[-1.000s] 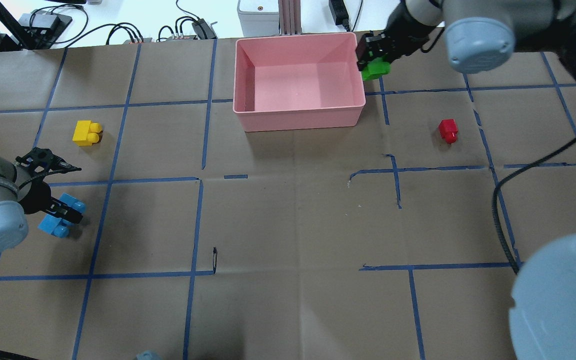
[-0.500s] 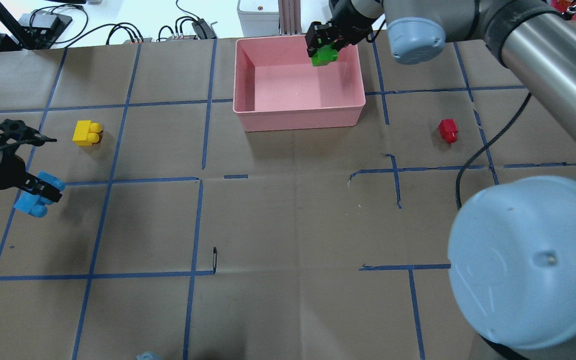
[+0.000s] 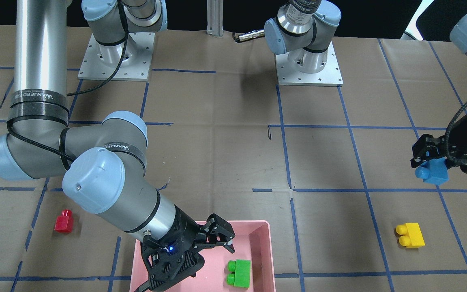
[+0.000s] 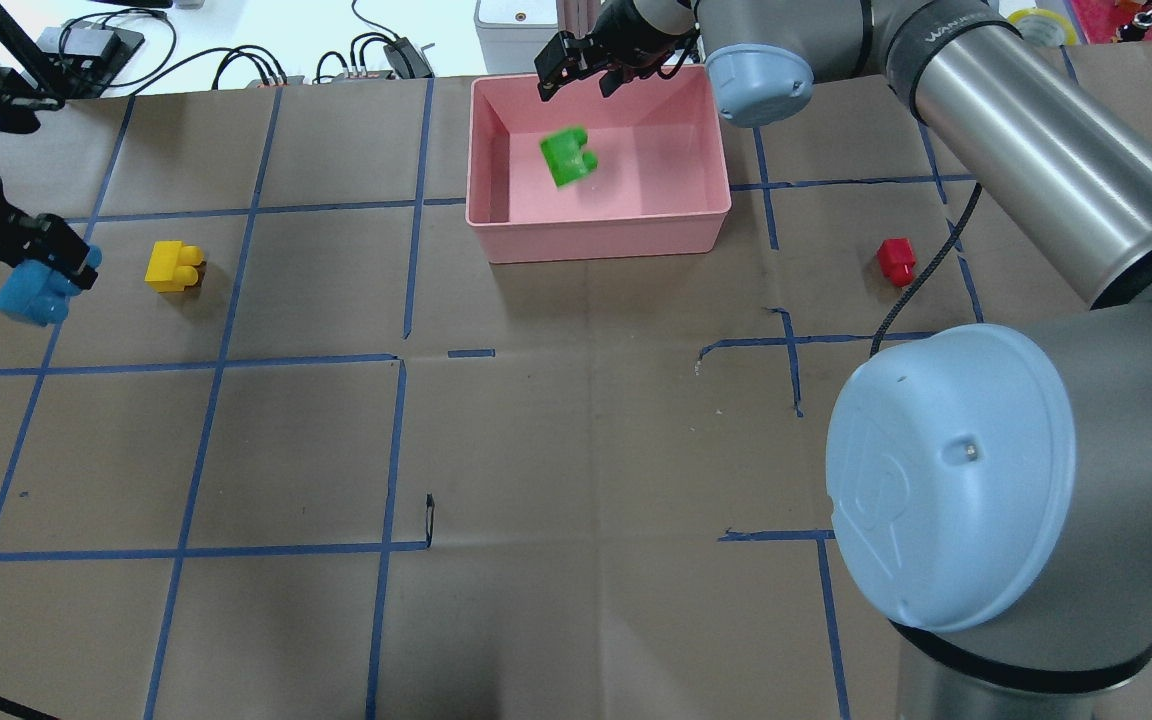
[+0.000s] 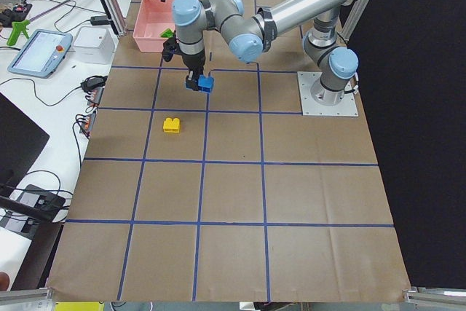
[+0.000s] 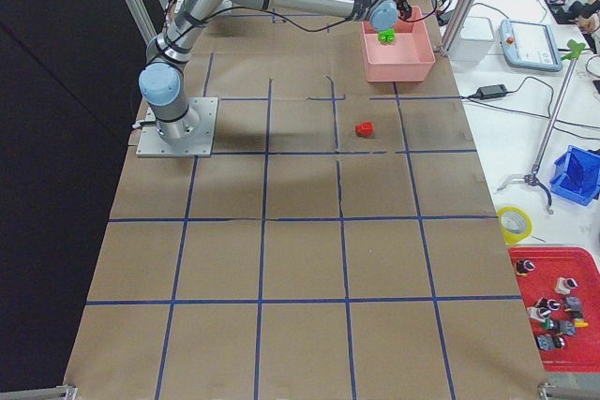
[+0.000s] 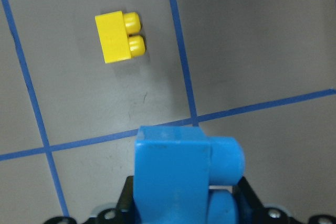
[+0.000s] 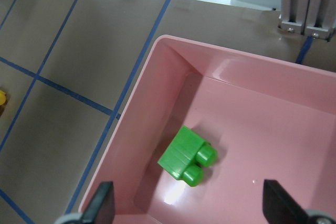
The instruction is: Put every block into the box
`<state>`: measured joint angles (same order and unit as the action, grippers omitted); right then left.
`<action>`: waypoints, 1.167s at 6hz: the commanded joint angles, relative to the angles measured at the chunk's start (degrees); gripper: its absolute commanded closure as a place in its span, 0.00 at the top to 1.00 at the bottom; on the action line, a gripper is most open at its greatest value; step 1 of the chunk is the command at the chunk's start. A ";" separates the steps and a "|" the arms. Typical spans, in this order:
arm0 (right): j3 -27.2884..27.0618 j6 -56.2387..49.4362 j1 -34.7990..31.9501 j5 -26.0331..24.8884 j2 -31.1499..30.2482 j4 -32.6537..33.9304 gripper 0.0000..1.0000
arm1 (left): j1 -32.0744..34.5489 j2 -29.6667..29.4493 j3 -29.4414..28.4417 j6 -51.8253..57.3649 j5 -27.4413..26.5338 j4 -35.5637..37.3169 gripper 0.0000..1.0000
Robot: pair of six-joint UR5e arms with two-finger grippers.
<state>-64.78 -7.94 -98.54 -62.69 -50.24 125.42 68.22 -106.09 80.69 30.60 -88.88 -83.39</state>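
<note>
Blue plastic is clamped in the left gripper (image 4: 61, 265): we see the blue block (image 4: 28, 293) pinched between its jaws at the far left edge of the overhead view. It seems to hang clear of the paper, though the views leave its height uncertain.

The coming move, as we judge it, turns on where the box (image 4: 596, 238) lies from that block. It is up and to the right, at top centre of the overhead view, well apart. Its long side runs left to right, so the short left wall is the one the block would cross. The yellow block (image 4: 173, 266) lies just to the right of the left gripper, roughly under that path.

The right gripper (image 4: 583, 80) hangs spread open and empty over the box's far wall, and the green block (image 4: 567, 157) lies inside on the floor. We judge the left arm should enter left of it.

The red block (image 4: 896, 260) sits at right of the box, nearer the right arm.
</note>
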 commanded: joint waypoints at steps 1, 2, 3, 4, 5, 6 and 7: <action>-2.52 -7.90 3.68 -12.36 -3.52 -5.31 1.00 | 8.89 -6.37 -11.98 -12.25 2.04 -3.69 0.17; -9.16 -12.41 8.32 -13.50 -10.08 -9.97 1.00 | 14.60 -10.50 -19.09 -20.85 1.96 -7.10 0.17; -16.36 -14.89 13.76 -16.04 -16.93 -10.28 1.00 | 19.62 -14.63 -25.60 -27.72 1.78 -8.62 0.17; -21.74 -15.17 17.73 -25.37 -19.96 -9.32 1.00 | 24.81 -18.85 -30.36 -35.27 1.69 -8.72 0.17; -25.01 -14.74 20.99 -26.60 -19.47 -8.36 1.00 | 28.51 -22.19 -33.89 -42.14 2.22 -8.37 0.17; -27.39 -14.65 22.41 -26.87 -18.07 -2.69 0.99 | 31.77 -25.80 -36.71 -45.86 1.87 -7.93 0.17; -29.85 -14.48 22.51 -27.05 -15.01 4.07 0.99 | 32.50 -29.66 -37.35 -46.33 1.96 -5.14 0.17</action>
<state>-92.09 -22.56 -76.72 -89.30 -67.60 123.60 99.16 -132.06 44.73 -13.97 -86.93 -90.48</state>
